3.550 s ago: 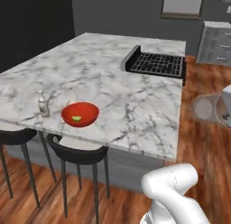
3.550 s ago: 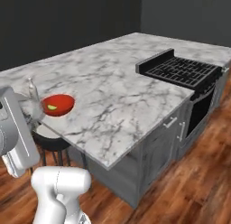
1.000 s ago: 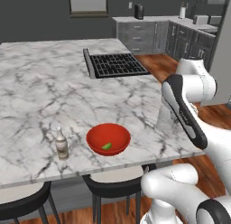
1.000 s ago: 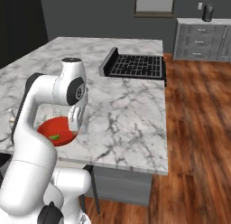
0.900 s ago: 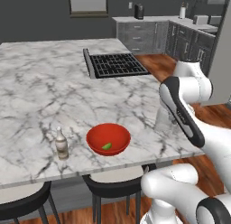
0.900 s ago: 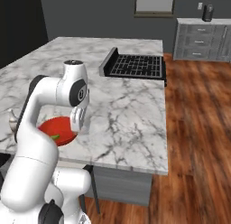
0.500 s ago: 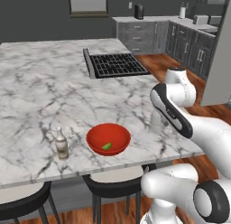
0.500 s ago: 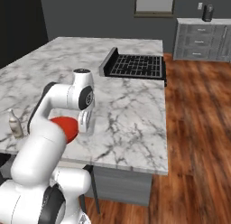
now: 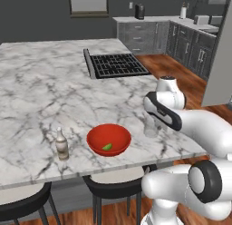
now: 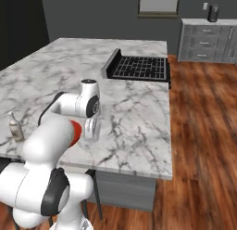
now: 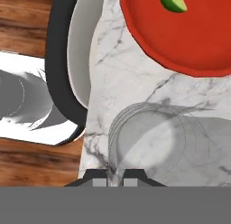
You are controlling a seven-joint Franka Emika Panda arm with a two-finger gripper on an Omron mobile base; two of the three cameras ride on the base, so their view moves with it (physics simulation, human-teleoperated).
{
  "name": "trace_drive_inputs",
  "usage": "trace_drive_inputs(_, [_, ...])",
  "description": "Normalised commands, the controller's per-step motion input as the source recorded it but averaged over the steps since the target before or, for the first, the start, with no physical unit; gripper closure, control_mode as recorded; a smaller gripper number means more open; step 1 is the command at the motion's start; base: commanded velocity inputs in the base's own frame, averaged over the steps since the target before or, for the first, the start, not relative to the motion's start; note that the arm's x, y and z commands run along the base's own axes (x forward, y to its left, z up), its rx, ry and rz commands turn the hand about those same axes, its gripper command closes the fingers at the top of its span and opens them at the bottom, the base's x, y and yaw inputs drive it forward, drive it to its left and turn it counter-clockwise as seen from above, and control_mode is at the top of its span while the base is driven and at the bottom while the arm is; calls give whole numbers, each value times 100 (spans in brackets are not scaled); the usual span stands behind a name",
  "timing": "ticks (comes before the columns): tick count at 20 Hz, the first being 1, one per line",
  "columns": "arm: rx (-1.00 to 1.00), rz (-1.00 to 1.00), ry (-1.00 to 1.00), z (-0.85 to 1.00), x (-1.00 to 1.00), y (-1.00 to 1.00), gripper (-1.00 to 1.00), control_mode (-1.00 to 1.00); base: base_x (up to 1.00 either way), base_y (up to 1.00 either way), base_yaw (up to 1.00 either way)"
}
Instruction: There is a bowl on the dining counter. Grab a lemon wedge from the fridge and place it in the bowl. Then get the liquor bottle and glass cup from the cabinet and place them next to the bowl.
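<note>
Glass cup (image 9: 150,127) is seen held upright above the dining counter (image 9: 41,92), just to the right of the bowl (image 9: 108,139) and close to the near edge. The gripper (image 11: 115,177) is closed on the cup's rim, with the thin clear wall pinched between the two fingertips, as shown in the hand view. The lemon wedge (image 9: 107,147) is already lying inside the bowl, and the liquor bottle (image 9: 61,144) stands to the bowl's left, so the cup is judged to be the last item being set down.

The tumbler is judged to be light, rigid, smooth and breakable, so a slip or a knock against the bowl could be feared. A hold on one side of the rim is off-centre, and the cup could tilt if lifted quickly. A black stool (image 11: 61,60) is seen below the counter edge, where a dropped cup would fall.
</note>
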Motion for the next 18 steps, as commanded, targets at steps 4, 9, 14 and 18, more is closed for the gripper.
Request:
trace_drive_inputs(4, [0,0,0,-40,33,11,100,-100,0,0,0])
trace_drive_inputs(9, [0,0,0,-38,28,7,100,-100,0,0,0])
trace_drive_inputs(14, [0,0,0,-35,21,4,100,-100,0,0,0])
trace_drive_inputs(18, [0,0,0,-26,8,6,100,-100,0,0,0])
